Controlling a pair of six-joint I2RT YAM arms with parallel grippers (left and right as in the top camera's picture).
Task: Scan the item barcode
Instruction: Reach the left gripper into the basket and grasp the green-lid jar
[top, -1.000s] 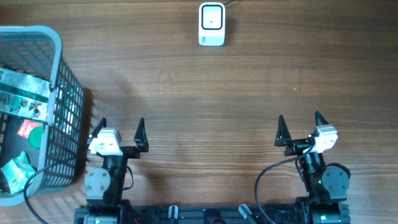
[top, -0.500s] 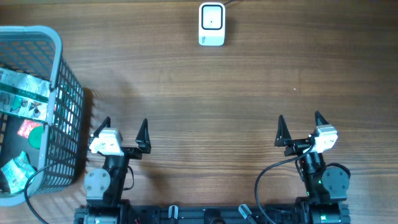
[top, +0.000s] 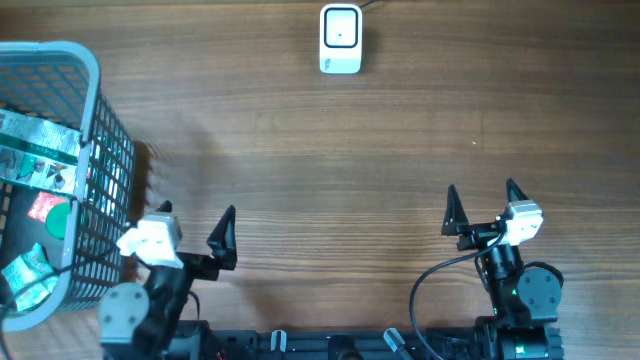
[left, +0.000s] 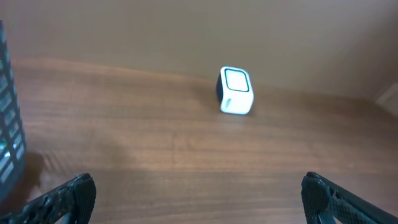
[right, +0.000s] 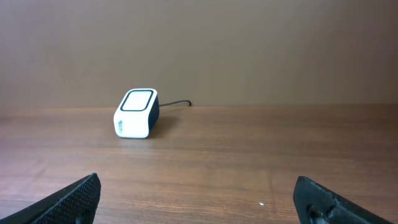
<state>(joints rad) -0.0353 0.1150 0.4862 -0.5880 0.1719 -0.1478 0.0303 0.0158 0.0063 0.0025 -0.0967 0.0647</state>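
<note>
The white barcode scanner stands at the far middle of the table, also seen in the left wrist view and the right wrist view. Several packaged items lie in the grey mesh basket at the left, among them a silvery green packet and a green-white packet. My left gripper is open and empty at the near left, beside the basket's right wall. At the near right, my right gripper is open and empty too.
The basket's wall shows at the left edge of the left wrist view. A dark cable runs from the scanner toward the back wall. Bare wooden table lies between the grippers and the scanner.
My left arm has swung left and toward the basket, its wrist now against the basket's near right corner. The right arm has not moved. Both grippers stay open.
</note>
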